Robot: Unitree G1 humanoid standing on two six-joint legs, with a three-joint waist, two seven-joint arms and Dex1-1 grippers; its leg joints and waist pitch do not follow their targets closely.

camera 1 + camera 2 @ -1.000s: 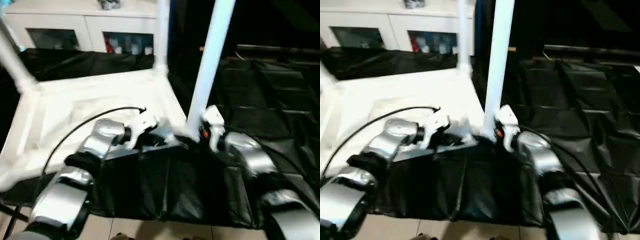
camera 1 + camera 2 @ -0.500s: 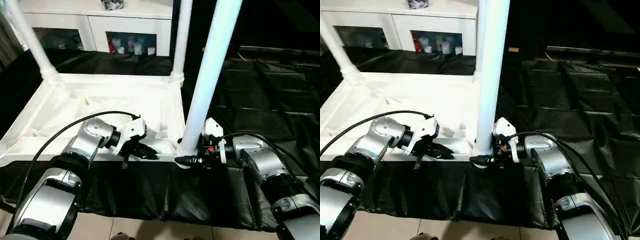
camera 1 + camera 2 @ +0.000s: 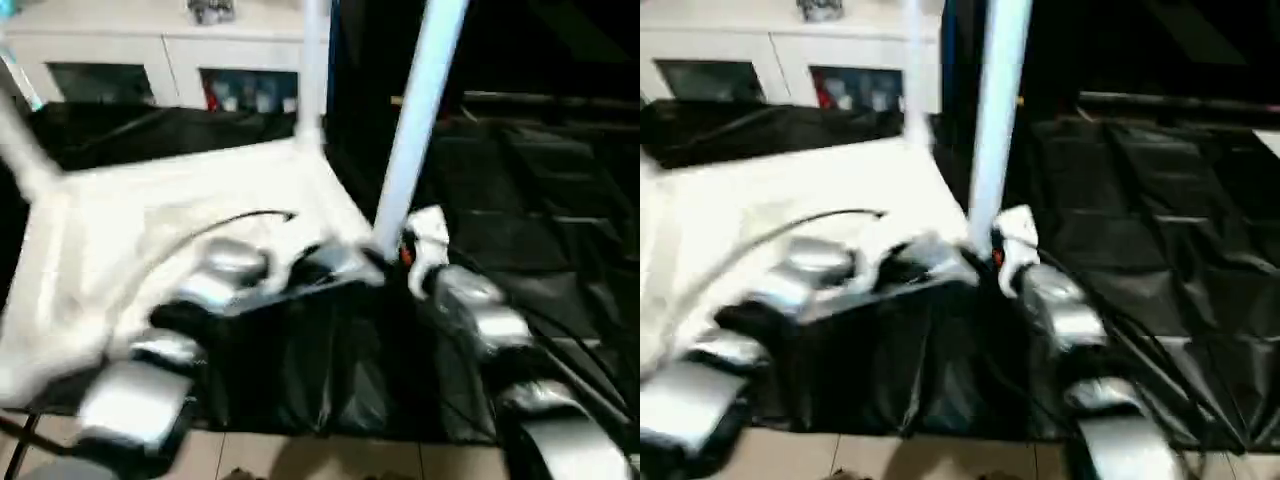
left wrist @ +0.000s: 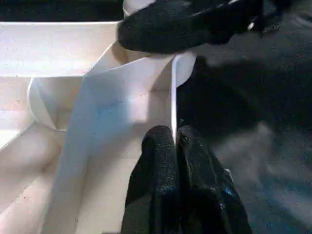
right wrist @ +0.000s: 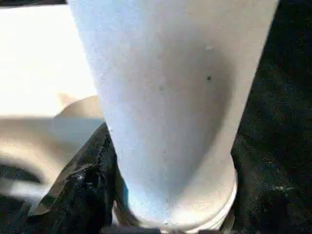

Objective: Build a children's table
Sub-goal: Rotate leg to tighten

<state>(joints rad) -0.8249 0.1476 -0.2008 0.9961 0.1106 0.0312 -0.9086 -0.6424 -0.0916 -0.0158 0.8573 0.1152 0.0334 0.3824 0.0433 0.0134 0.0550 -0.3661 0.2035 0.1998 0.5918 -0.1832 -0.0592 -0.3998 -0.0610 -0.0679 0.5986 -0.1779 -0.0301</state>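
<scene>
The white tabletop (image 3: pixel 150 220) lies underside up on black cloth. Upright white legs stand in its far-left corner (image 3: pixel 20 150), its far corner (image 3: pixel 312 70) and its near-right corner (image 3: pixel 415 130). My right gripper (image 3: pixel 385 255) reaches in from the right and is shut on the base of the near-right leg (image 5: pixel 165 97) just above its socket, with one black finger (image 5: pixel 83 190) pressed against the tube. My left gripper (image 4: pixel 174 139) is shut on the thin upright rim (image 4: pixel 173 97) of the tabletop, close beside that same corner socket.
A white cabinet with glass doors (image 3: pixel 170 70) stands behind the tabletop. Black sheeting (image 3: pixel 540 200) covers the ground to the right and hangs over the near edge. Pale floor tiles (image 3: pixel 300 460) lie in front. A black cable (image 3: pixel 250 215) arcs over my left forearm.
The head camera has swung, so the whole picture has shifted and blurred. My right gripper's fingers have drawn in around the leg's base. My left gripper stays on the rim.
</scene>
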